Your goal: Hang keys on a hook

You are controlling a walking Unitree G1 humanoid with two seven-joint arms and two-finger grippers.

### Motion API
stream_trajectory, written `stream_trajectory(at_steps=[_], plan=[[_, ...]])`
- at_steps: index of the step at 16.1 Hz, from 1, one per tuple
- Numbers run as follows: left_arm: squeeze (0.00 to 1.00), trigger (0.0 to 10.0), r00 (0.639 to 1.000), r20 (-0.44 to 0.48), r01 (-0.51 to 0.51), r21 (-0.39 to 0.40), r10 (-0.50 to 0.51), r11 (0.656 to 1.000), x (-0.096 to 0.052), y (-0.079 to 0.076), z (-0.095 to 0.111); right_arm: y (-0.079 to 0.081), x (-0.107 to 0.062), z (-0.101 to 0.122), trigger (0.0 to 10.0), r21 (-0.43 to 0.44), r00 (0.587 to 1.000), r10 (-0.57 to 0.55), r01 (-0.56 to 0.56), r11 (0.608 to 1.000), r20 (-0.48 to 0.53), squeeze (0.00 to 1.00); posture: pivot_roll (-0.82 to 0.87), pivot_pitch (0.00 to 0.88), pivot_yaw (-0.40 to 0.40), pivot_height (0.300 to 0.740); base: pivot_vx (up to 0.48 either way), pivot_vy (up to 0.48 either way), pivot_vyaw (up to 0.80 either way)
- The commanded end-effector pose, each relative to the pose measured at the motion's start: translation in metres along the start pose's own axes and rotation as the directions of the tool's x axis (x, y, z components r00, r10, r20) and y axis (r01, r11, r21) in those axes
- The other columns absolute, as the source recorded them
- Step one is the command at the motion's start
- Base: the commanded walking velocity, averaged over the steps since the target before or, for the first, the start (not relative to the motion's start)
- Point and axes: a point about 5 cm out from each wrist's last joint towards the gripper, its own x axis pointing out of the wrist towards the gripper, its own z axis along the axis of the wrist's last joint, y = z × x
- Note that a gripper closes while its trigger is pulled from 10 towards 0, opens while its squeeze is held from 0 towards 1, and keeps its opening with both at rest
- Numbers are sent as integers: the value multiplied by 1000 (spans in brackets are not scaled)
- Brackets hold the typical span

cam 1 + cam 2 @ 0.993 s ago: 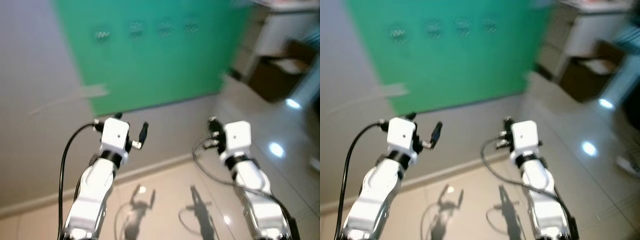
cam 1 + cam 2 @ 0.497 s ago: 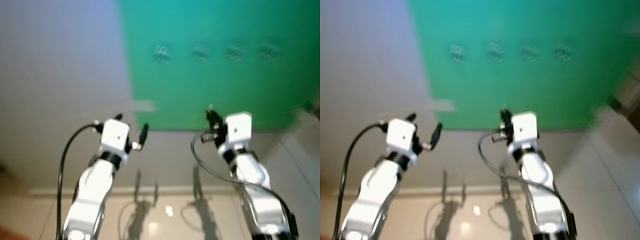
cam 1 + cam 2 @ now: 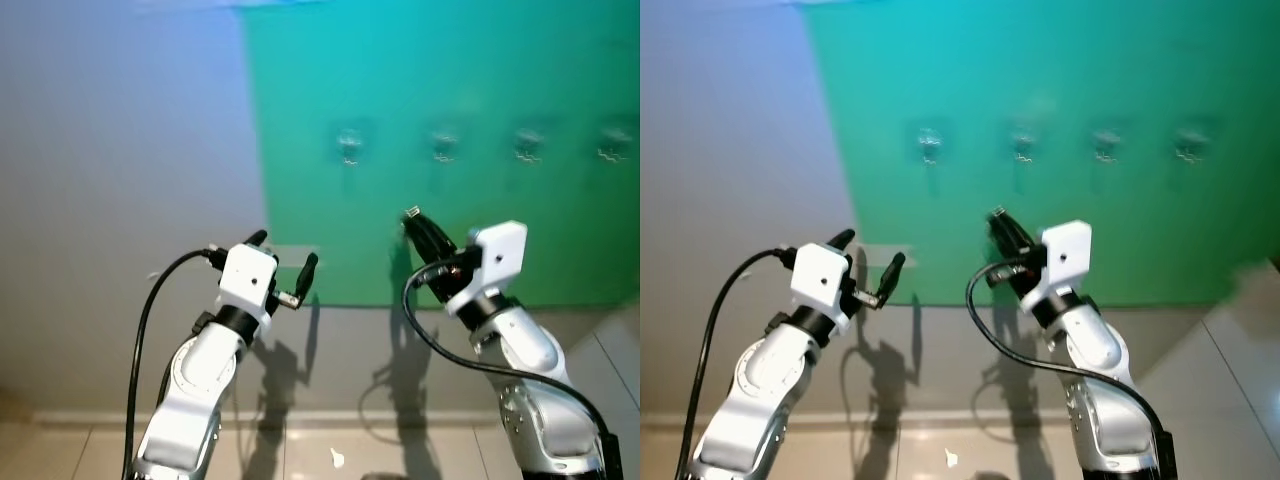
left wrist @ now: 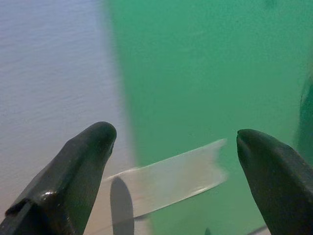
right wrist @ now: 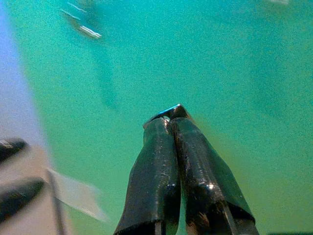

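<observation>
Green board covers the wall ahead, and on it a row of small silver metal hooks is mounted. Beyond the tips of the right gripper, up and to its left, the nearest of these hooks is seen. Between the right gripper's pressed-together black fingers a thin sliver of shiny silver metal is pinched; whether it belongs to the keys cannot be told. The right gripper is raised towards the board. The left gripper is held beside it with its fingers spread wide and nothing between them. Past the left gripper's tips a strip of pale tape is stuck across the board's edge onto the grey wall.
</observation>
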Motion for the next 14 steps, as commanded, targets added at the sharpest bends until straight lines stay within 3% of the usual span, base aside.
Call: stream_trajectory(at_steps=[1, 7, 14], plan=[[0, 10000, 1000, 16, 13, 7, -13, 1000, -1, 1, 3, 6, 3, 8, 10000, 26, 998, 47, -48, 999, 30, 0, -48, 0, -11, 718, 0, 0, 0], [0, 10000, 993, 40, 114, 27, -116, 993, 0, -9, 10, 11, 12, 24, 10000, 81, 989, 133, -138, 987, 71, 0, -45, 0, -18, 718, 0, 0, 0], [0, 10000, 964, 82, 251, 16, -252, 968, 0, -24, 20, 2, 19, 36, 10000, 145, 991, 29, -47, 988, 128, 0, -46, 0, -25, 718, 0, 0, 0]])
